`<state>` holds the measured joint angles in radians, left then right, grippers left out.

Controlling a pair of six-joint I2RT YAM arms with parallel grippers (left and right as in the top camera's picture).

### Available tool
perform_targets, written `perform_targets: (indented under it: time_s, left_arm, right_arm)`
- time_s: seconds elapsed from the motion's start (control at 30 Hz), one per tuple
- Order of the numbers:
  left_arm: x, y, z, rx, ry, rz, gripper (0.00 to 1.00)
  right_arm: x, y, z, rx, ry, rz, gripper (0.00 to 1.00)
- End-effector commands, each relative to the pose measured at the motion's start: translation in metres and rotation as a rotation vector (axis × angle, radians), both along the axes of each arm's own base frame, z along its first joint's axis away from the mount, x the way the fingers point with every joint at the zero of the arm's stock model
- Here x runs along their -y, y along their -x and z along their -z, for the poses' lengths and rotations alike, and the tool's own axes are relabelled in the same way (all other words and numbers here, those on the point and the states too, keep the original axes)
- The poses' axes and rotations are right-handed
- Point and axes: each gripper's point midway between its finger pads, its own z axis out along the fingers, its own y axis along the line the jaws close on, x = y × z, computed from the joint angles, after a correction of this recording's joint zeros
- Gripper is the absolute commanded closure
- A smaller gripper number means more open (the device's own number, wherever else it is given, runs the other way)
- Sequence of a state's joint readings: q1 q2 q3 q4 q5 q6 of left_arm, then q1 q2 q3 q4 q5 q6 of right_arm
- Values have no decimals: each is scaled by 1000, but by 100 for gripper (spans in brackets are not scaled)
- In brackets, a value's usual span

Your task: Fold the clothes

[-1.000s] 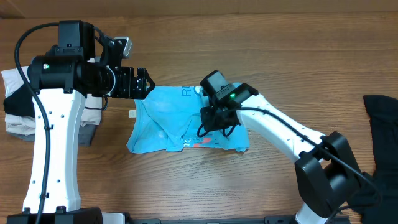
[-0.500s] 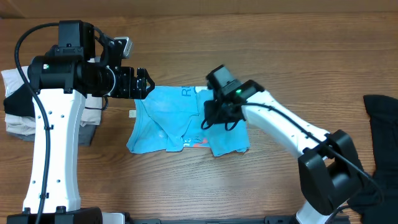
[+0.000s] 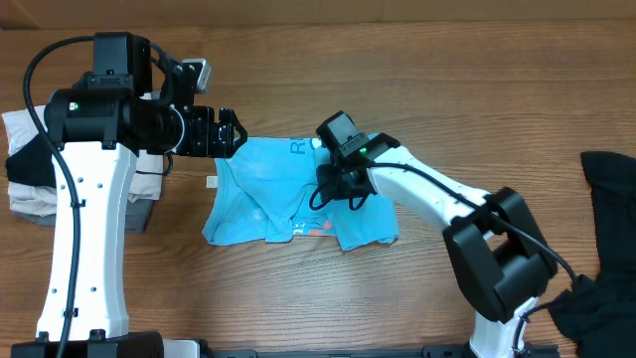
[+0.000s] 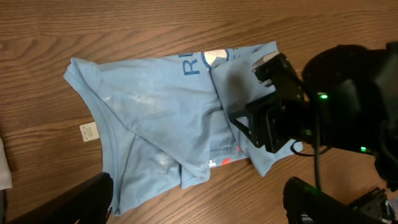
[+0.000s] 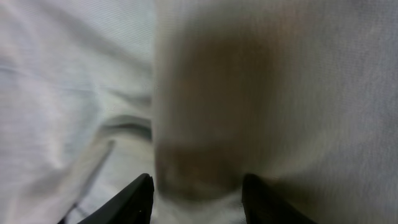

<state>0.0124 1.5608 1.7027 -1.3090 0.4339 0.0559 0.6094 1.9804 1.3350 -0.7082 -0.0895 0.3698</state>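
Hanging close over 1 sky-blue T-shirt, the right gripper has its 2 fingers partly spread, with fabric directly beneath. The left gripper gapes wide, holding nothing. The shirt lies crumpled mid-bench. 1 white-and-grey garment pile sits far left and 1 black garment far right.

Left gripper aloft, jaws wide — right gripper low, nose down, jaws seemingly half apart

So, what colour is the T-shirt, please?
T-shirt: sky blue, clearest in left wrist view.
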Motion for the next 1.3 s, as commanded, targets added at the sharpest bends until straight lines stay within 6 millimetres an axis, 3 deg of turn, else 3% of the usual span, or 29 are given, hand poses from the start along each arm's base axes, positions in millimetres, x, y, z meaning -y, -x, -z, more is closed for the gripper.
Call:
perform_targets:
  time_s: [0.0,0.13,0.2,0.37,0.43,0.5,0.8,1.13,1.17,1.2,1.23,1.27]
  left_arm:
    - [3,-1,-7,32,-1,21,10]
    - [3,-1,-7,31,-1,21,10]
    - [3,-1,-7,31,-1,21,10]
    - [3,-1,-7,32,-1,21,10]
    - [3,-1,-7,32,-1,21,10]
    - [3,-1,-7,31,-2,21,10]
    - [3,-1,-7,31,-2,21,9]
    - [3,-1,-7,32,-2,21,8]
    - [3,-1,-7,31,-1,21,8]
    - [3,-1,-7,31,-1,21,8]
    - [3,-1,-7,30,-1,21,8]
    - [3,-1,-7,30,-1,21,9]
  right_arm:
    - [2,-11,-6,43,12,18,51]
    - [1,-11,-6,58,26,11,54]
    - [2,-13,-6,80,53,11,68]
    - [0,-16,-3,111,77,10,75]
    - [-1,-17,-3,115,73,11,89]
    - [-2,-21,-7,126,65,17,96]
    - [-6,-49,-52,212,7,61,96]
    - [-1,-62,-55,232,-13,102,96]
    - [-2,-61,-55,228,-16,99,94]
    - [-2,-58,-54,217,-19,95,84]
    - [-2,-55,-53,200,-17,89,64]
    - [0,-51,-50,183,-4,82,54]
